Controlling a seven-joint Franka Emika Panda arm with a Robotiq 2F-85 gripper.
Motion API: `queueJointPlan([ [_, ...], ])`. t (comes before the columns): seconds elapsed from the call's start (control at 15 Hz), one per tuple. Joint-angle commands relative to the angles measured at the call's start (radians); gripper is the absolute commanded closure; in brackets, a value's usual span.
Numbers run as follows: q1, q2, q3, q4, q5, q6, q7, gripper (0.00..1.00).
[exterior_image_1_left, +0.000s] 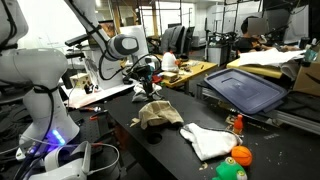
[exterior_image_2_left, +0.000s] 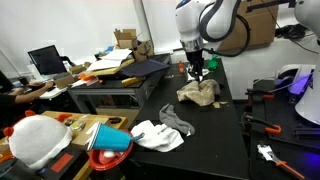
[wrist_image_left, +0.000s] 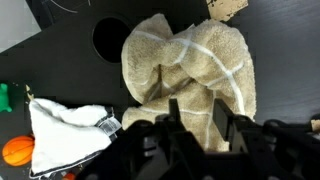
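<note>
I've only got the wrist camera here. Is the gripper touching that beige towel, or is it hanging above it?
Observer: Above it. In an exterior view the gripper hangs over the towel, and a small gap seems to show between them.
Operator: What's beyond the towel, outside my picture?
Observer: A big dark tray, tilted, past the far edge of the black table.
Operator: And past the white cloth?
Observer: A blue cup, off the black table.
</note>
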Motion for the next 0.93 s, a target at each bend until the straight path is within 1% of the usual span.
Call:
queueJointPlan([
  [0.0, 0.006, -0.046, -0.047, 0.011, -0.022, 0.014, -0.030, 0.27],
  [0.2, -0.015, -0.056, -0.072, 0.034, -0.027, 0.022, -0.075, 0.04],
  [0.27, -0.020, -0.059, -0.081, 0.042, -0.026, 0.022, -0.099, 0.01],
  [0.33, -0.030, -0.085, -0.092, 0.050, -0.033, 0.028, -0.149, 0.00],
  [0.4, -0.215, -0.040, 0.089, 0.054, 0.060, 0.055, -0.261, 0.00],
  [0.47, -0.260, -0.066, 0.118, 0.061, 0.056, 0.062, -0.338, 0.00],
  [0.53, -0.170, -0.128, 0.006, 0.067, -0.018, 0.052, -0.361, 0.00],
  [0.6, -0.210, -0.131, 0.037, 0.072, -0.020, 0.049, -0.430, 0.00],
  [0.67, -0.396, -0.119, 0.221, 0.074, 0.030, 0.048, -0.525, 0.00],
  [0.73, -0.440, -0.141, 0.261, 0.074, 0.030, 0.031, -0.585, 0.00],
  [0.8, -0.318, -0.165, 0.133, 0.076, 0.028, 0.015, -0.647, 0.00],
  [0.87, -0.343, -0.171, 0.155, 0.078, 0.048, 0.004, -0.721, 0.00],
])
